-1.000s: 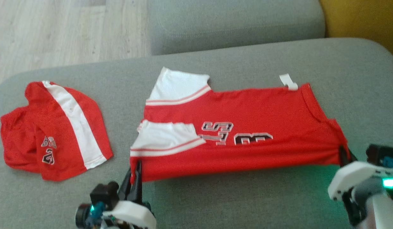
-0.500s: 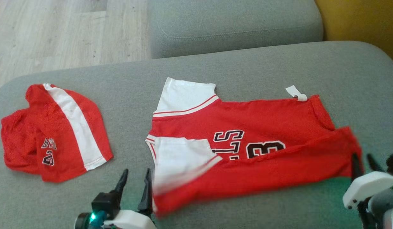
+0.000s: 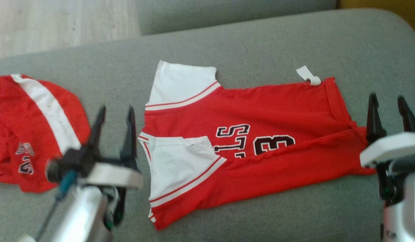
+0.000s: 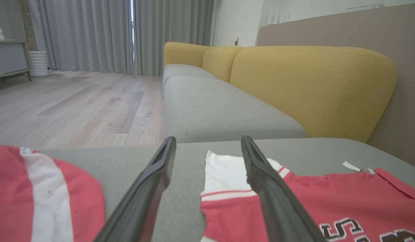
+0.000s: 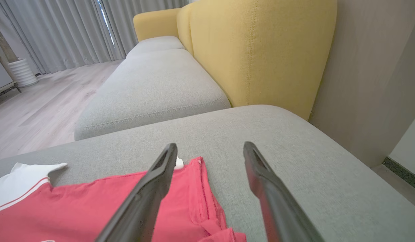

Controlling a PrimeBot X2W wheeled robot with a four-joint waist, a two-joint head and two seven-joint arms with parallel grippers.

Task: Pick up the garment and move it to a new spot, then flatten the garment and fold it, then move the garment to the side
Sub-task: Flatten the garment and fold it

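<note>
Jersey [image 3: 254, 134], red with white sleeves, lies spread on the grey seat cushion [image 3: 261, 40], its near long edge turned up over the bottom of the black lettering, so I'd call the first lengthwise fold laid and the folding step mid-way. Just off the jersey's sleeve end hangs the left gripper [image 3: 116, 111], fingers spread wide, nothing between them. Off the jersey's hem end sits the right gripper [image 3: 386, 99], fingers just as wide apart and empty, its inner finger close over the hem corner; touching or not, I can't tell. The turned-up flap runs crooked, deeper at the sleeve end than at the hem end, so the next move likely calls for fresh pinches on both ends, either to square that flap or to bring one end across the other, with fingertips catching both layers together. Now the surroundings: well left of the jersey, a matching red garment with a white stripe [image 3: 36, 131], shorts by the look, occupies that side and sits close to the left arm's path. Beyond the jersey's sleeve end, wood floor [image 3: 43, 23]. At the jersey's far hem corner a white tag [image 3: 307, 75] pokes out. Beyond and right of the jersey rises a yellow backrest [image 5: 261, 50].
</note>
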